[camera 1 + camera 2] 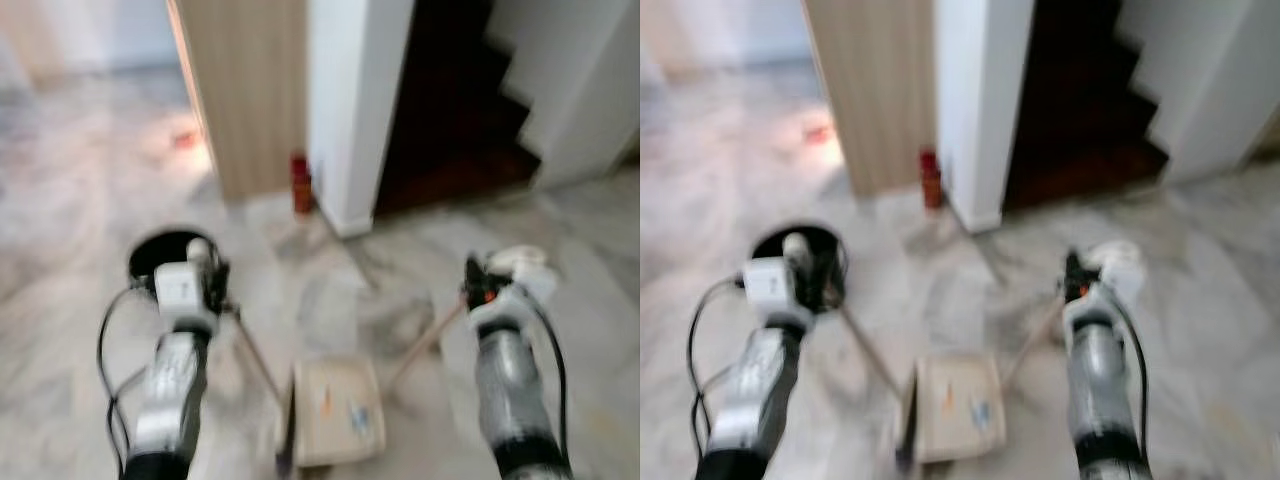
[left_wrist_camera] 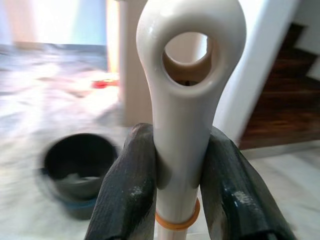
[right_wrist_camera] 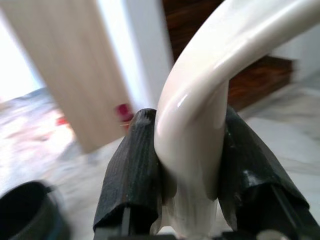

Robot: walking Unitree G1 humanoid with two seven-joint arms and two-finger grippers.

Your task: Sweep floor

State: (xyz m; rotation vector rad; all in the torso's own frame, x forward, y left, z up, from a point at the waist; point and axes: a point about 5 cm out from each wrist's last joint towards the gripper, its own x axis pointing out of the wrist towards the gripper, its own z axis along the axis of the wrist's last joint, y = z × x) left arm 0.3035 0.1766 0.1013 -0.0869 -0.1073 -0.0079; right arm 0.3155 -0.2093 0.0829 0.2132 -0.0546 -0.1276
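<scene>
The dustpan [image 1: 338, 408] is sitting flat on the marble floor [image 1: 90, 200] right in front of the robot, between its two arms, with a few small scraps of debris [image 1: 345, 408] lying in the tray. Two thin handles are running up from it in a V, one to each arm.

The left gripper [image 2: 180, 175] is clenching its jaws on a cream handle with a hanging loop [image 2: 190, 50] at the top, probably the broom's, since that stick is ending at the dark edge beside the pan. Holding it near the top likely gives the arm reach for pushing dirt toward the tray. The right gripper [image 3: 192, 165] is clamping its jaws around a curved cream handle [image 3: 200, 100], which looks like the dustpan's own, so that arm is presumably moving the pan while the other one moves the broom.

Further out, one black bin [image 1: 165, 252] is standing on the floor just past the left arm, handy for tipping the pan into. One red bottle-like thing [image 1: 301, 184] is standing at the foot of the wooden panel [image 1: 245, 90], next to the white wall corner, and dark wooden stairs [image 1: 450, 110] are climbing away behind that. The head views are blurry, so finer dirt on the floor can't be made out.
</scene>
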